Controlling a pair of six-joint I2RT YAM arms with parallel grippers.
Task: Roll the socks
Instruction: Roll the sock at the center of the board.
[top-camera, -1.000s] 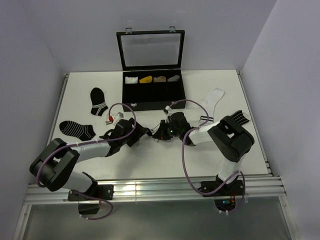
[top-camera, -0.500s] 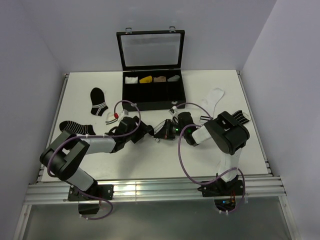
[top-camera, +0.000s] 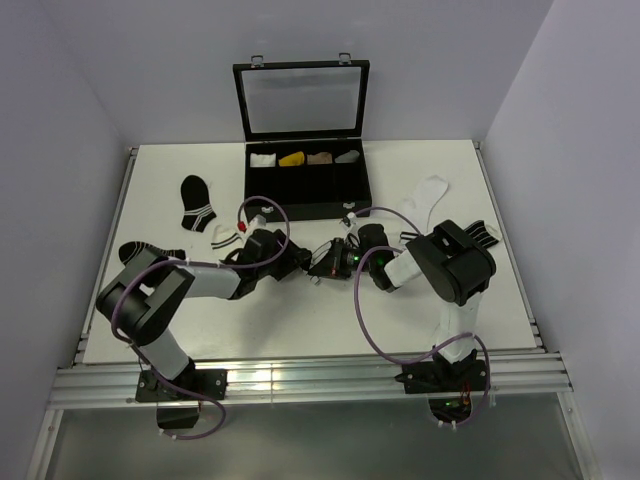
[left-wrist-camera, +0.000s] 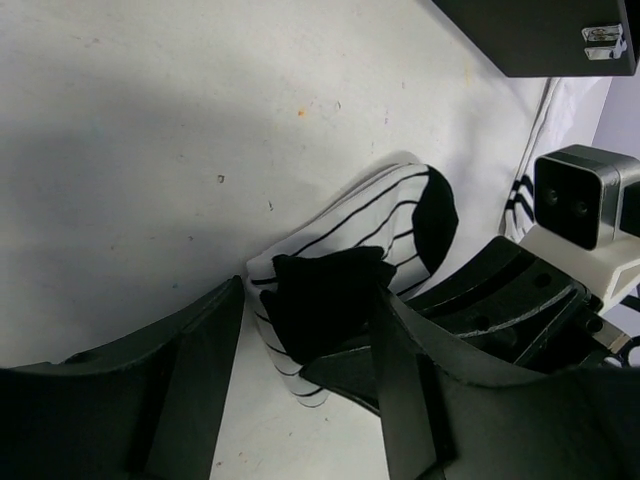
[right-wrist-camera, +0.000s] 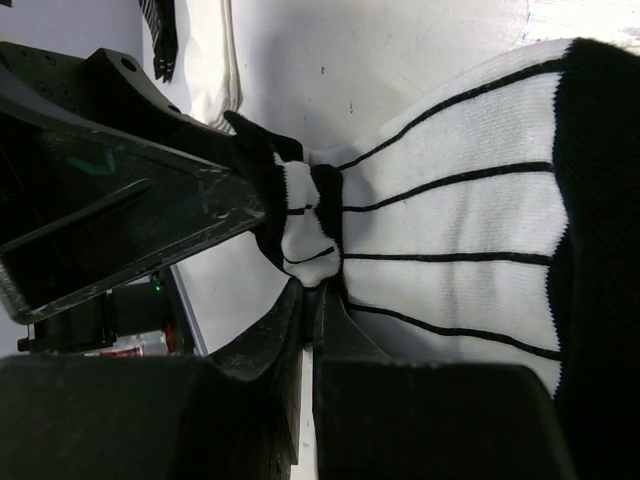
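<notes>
A white sock with thin black lines and a black toe lies bunched at the table's middle. My right gripper is shut on its gathered black-and-white end. My left gripper faces it from the left, jaws apart on either side of the sock's black fold. One finger is against the fold, the other stands clear. In the top view both grippers meet nose to nose, left, right. A plain white sock with a black-banded cuff lies flat at the right.
An open black case with small rolled bundles in its compartments stands just behind the grippers. Two black socks with white stripes lie at the left. A dark striped sock lies partly behind the right arm.
My left gripper has moved right and a little back, up to the sock, and its jaws have narrowed round the black fold. The right gripper stayed shut on the sock.
</notes>
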